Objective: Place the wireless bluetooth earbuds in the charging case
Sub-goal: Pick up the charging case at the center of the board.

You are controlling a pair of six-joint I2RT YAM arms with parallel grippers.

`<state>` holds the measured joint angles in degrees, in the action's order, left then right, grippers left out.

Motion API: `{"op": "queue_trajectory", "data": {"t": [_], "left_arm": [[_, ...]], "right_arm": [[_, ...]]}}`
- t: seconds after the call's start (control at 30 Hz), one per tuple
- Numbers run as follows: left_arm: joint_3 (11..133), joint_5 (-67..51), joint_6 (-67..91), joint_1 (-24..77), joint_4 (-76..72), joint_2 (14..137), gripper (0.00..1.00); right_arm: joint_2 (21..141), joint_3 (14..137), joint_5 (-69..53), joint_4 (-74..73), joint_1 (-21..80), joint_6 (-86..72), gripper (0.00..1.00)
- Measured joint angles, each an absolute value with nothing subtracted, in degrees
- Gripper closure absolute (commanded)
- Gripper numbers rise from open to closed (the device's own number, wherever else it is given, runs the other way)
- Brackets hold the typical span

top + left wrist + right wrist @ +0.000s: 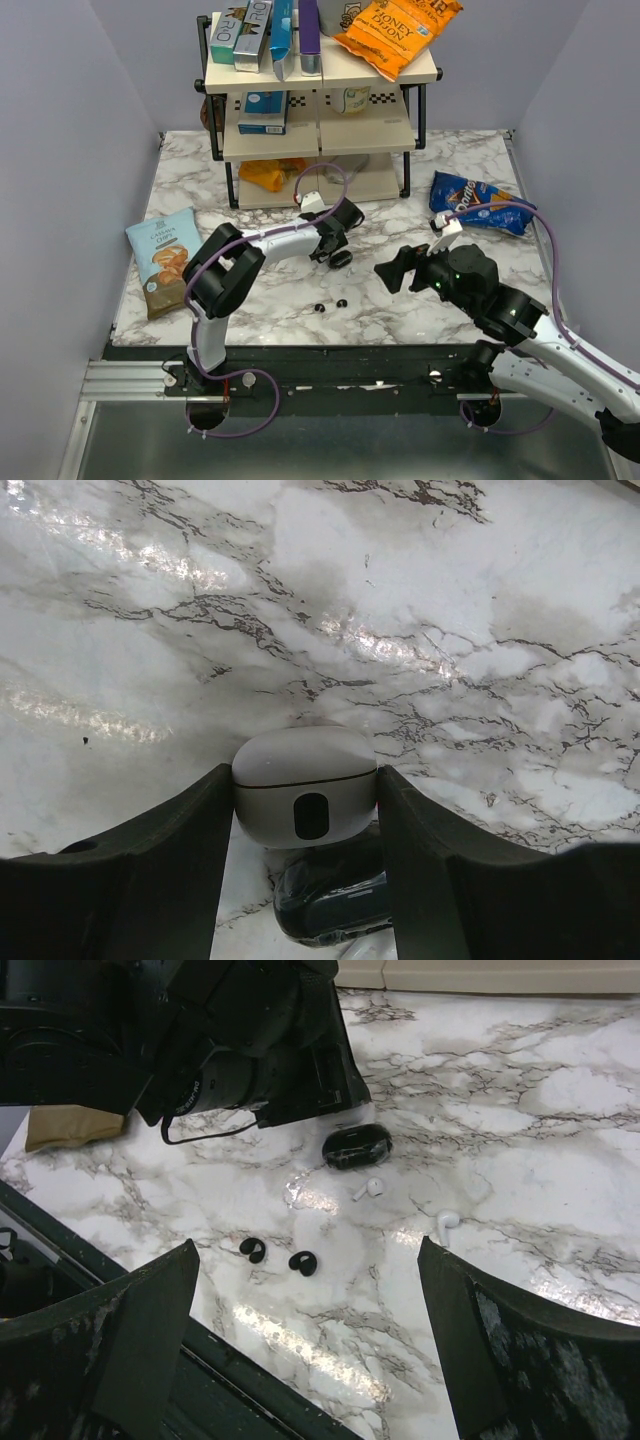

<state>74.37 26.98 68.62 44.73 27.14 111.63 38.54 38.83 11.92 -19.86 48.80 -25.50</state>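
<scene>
Here, left tool (303, 772) clamps a pale grey oval case (300, 750).
Right tool (398, 268) gapes; two glossy black earbuds (253, 1250) lie near the black oval case (357, 1147).

Item 1: left arm (222, 278), black-and-white jointed unit. Base at near table edge, upper link rising, elbow folded, forearm reaching right and away from base.
Item 2: left gripper (333, 243), dark two-finger type. Pointed down at tabletop; fingers (190, 850) pressed against both sides of pale grey oval case (305, 780).
Item 3: right arm (525, 325), same build. Stretched low from right base, angled left and forward.
Item 4: right gripper (396, 270), same type. Jaws spread wide, fingers (130, 1330) well apart, raised off tabletop.
</scene>
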Motion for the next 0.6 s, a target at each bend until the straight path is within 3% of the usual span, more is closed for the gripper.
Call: {"op": "queue_trajectory", "data": {"t": [0.1,0.13,0.2,0.43,0.6], "left_arm": [[73.58,26.98,68.55,44.69,26.04,111.20,0.77],[73.08,26.96,68.49,44.69,25.43,110.91,0.90],[72.14,26.92,68.25,44.69,24.21,110.39,0.99],[67.09,24.05,61.54,44.29,18.70,106.76,1.00],[62.37,21.63,51.86,44.03,16.49,97.51,1.00]], "right_arm": [[38.52,38.83,11.92,-19.86,48.80,-25.47,0.00],[38.50,38.83,11.92,-19.86,48.80,-25.47,0.00],[38.33,38.83,11.92,-19.88,48.80,-25.47,0.00],[36.75,39.07,11.99,-20.67,48.80,-25.41,0.00],[36.88,42.02,12.78,-22.72,48.80,-24.77,0.00]]}}
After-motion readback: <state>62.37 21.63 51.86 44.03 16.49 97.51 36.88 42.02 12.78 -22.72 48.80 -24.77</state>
